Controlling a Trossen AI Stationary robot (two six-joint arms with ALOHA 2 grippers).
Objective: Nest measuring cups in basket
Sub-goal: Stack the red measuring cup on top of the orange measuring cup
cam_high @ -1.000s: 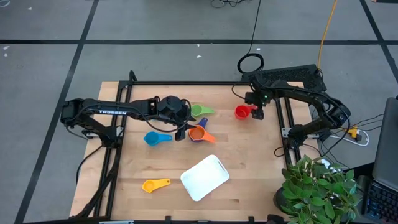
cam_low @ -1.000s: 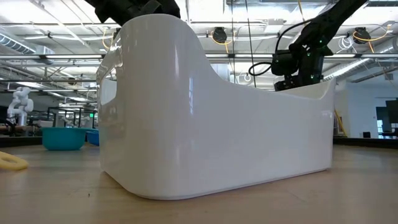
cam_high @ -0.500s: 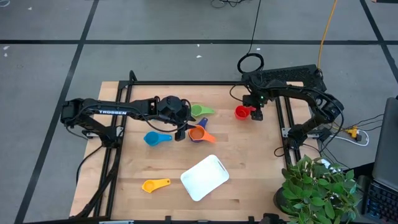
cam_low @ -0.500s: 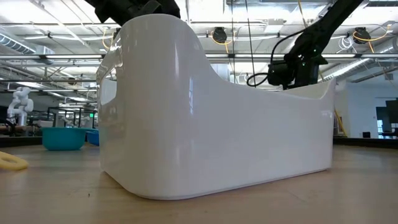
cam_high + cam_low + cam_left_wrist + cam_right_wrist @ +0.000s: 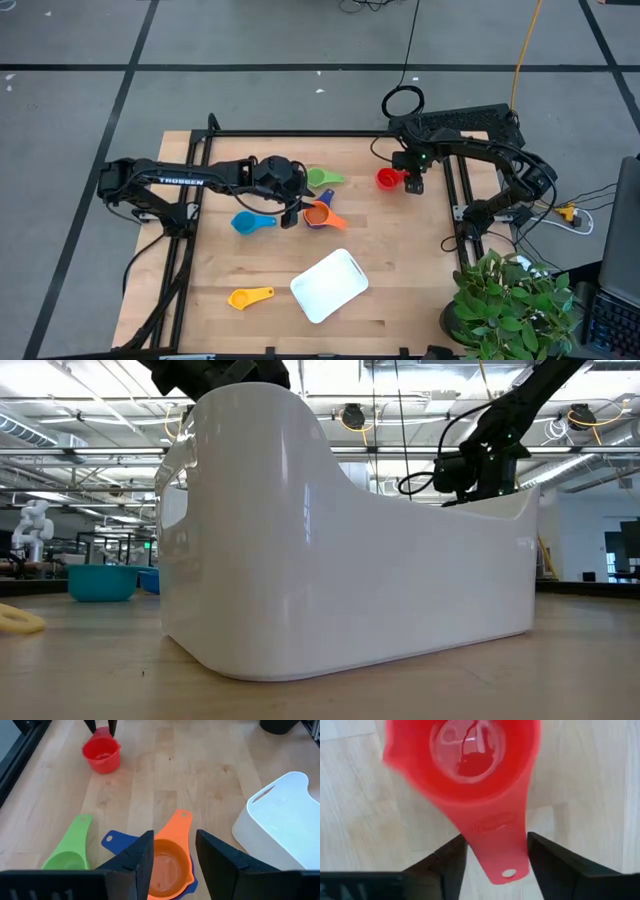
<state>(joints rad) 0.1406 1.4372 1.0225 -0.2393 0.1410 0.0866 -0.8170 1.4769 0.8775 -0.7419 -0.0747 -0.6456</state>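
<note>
Red plastic is filling the gap of the right gripper (image 5: 495, 857): its fingers are straddling the flat handle of the round red plastic measuring cup (image 5: 389, 179), apart, not clamped. At nine o'clock, the left gripper (image 5: 174, 857) is hovering released over the orange cup (image 5: 169, 865) nested in navy. Shallow white plastic basket (image 5: 328, 285) is lying at six o'clock on the counter. Off-centre closing risks flipping the cup. "TROSSEN" is showing on the left arm.

Perhaps six measuring cups (image 5: 390, 179), one basket (image 5: 329, 285).
</note>
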